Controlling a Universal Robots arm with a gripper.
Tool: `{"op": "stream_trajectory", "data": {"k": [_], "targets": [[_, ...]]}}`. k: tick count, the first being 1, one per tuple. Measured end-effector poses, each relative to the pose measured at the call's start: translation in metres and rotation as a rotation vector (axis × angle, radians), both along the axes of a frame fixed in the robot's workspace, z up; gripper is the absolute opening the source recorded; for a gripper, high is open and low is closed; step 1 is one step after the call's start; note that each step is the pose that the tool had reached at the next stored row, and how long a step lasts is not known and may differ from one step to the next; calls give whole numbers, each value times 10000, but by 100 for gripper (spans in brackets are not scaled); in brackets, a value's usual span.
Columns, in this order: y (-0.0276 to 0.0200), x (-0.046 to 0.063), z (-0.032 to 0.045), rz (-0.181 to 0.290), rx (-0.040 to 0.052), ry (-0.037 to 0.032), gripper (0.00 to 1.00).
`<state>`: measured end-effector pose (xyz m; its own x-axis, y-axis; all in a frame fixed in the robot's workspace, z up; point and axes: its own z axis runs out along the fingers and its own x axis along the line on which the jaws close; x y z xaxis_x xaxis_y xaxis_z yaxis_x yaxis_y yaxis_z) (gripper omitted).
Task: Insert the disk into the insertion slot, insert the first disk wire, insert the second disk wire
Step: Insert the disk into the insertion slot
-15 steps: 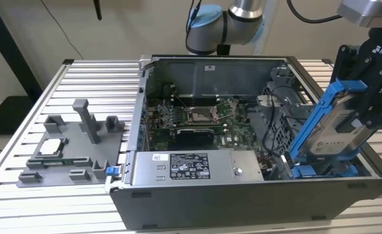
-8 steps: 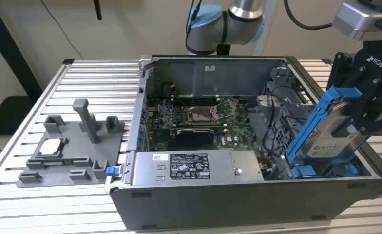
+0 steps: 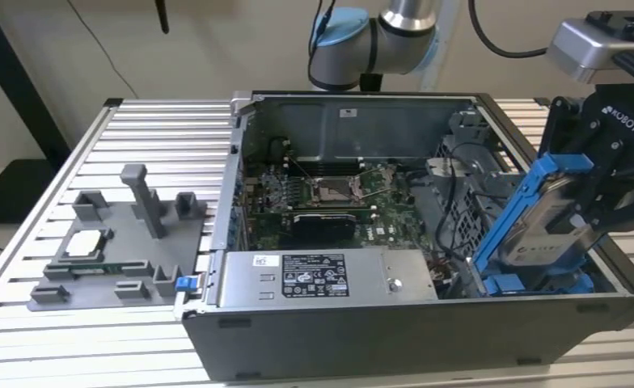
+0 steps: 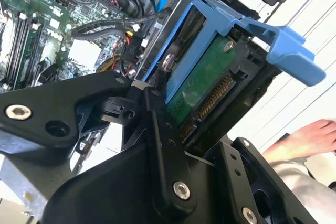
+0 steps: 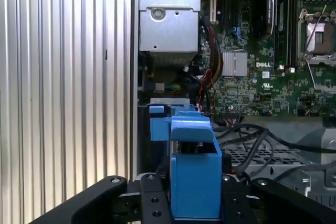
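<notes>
Presently the disk [image 3: 542, 220] is held clamped between the jaws of the gripper [image 3: 603, 202], which are closed on the flanks of its bright blue carrier frame; in the first wrist view the frame [image 5: 195, 177] is seen pinched between the two black fingers [image 5: 152, 203]. In the exterior view the disk is carried over the corner of the open computer case [image 3: 403, 339] on the exterior view's right, beside the grey power-supply box [image 3: 317, 279]. Its long axis is steeply tilted: the upper end leans toward the exterior view's right, next to the gripper body, while the lower end is directed down toward the insertion slot [image 3: 533, 284], whose blue latches are seen just below it. The disk is judged to be entering the slot at an angle rather than seated, since most of its length stands above the case rim. In the second wrist view the green circuit board and connector edge of the disk [image 4: 205, 77] are turned toward the wrist, and loose cables [image 4: 110, 24] lie close by over the motherboard [image 4: 37, 14]. A person's hand [image 4: 310, 135] is seen resting outside the case.
</notes>
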<state>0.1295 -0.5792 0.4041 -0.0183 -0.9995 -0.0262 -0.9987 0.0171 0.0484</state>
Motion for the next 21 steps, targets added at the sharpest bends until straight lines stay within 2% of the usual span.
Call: {"op": "stream_trajectory", "data": {"k": [15, 19, 20, 21], "targets": [[7, 7, -261, 1, 15, 5, 0], [7, 8, -270, 1, 12, 5, 0], [8, 8, -271, 0, 12, 6, 100], [8, 8, -272, 0, 12, 5, 100]]}}
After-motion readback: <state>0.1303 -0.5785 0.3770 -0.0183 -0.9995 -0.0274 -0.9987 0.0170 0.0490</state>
